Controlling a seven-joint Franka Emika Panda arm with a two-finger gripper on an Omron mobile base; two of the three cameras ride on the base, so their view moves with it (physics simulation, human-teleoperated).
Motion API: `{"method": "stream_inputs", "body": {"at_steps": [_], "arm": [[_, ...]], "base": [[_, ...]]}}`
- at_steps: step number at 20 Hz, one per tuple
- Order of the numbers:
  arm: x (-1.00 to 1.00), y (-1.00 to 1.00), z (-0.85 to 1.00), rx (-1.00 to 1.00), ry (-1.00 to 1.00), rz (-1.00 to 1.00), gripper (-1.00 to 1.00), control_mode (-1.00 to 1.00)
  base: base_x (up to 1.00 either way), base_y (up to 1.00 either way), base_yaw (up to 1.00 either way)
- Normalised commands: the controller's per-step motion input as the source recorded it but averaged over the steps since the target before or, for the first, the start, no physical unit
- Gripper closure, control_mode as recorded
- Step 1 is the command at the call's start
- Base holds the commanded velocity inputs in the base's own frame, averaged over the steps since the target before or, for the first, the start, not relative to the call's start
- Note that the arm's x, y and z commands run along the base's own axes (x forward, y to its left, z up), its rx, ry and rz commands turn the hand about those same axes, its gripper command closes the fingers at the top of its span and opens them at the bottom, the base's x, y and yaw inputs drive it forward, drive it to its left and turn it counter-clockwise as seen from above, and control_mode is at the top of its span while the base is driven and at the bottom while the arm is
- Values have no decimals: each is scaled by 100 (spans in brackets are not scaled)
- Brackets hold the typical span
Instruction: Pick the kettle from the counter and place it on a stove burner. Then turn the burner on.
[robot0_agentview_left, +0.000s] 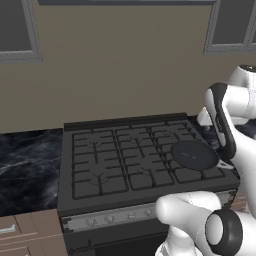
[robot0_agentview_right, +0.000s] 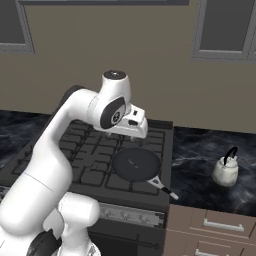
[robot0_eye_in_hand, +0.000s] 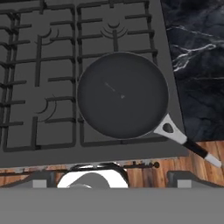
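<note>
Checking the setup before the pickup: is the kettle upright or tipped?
Upright: the kettle sits on its base on the counter, handle arching over it.

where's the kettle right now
In the right base view the kettle stands upright on the counter, to the right of the stove, well clear of the frying pan on the stove's front right burner.

Dark frying pan (robot0_eye_in_hand: 122, 95), handle (robot0_eye_in_hand: 189, 145) toward wooden floor (robot0_eye_in_hand: 175, 164).

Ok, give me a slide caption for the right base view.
White arm over the stove and frying pan; the kettle waits on the counter.
</note>
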Motion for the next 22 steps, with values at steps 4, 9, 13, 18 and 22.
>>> {"method": "stream_inputs", "body": {"at_steps": [4, 9, 13, 18, 22], "arm": [[0, -47, -4, 0, 0, -10, -100, -100], [0, -45, -8, 0, 0, -19, -100, -100], [16, -36, 0, 0, 2, -24, -100, -100], [5, -36, 0, 0, 0, -22, -100, -100], [0, -42, 0, 0, 0, -18, -100, -100]], "base": [[0, 0, 0], [0, 0, 0], [0, 0, 0], [0, 0, 0], [0, 0, 0]]}}
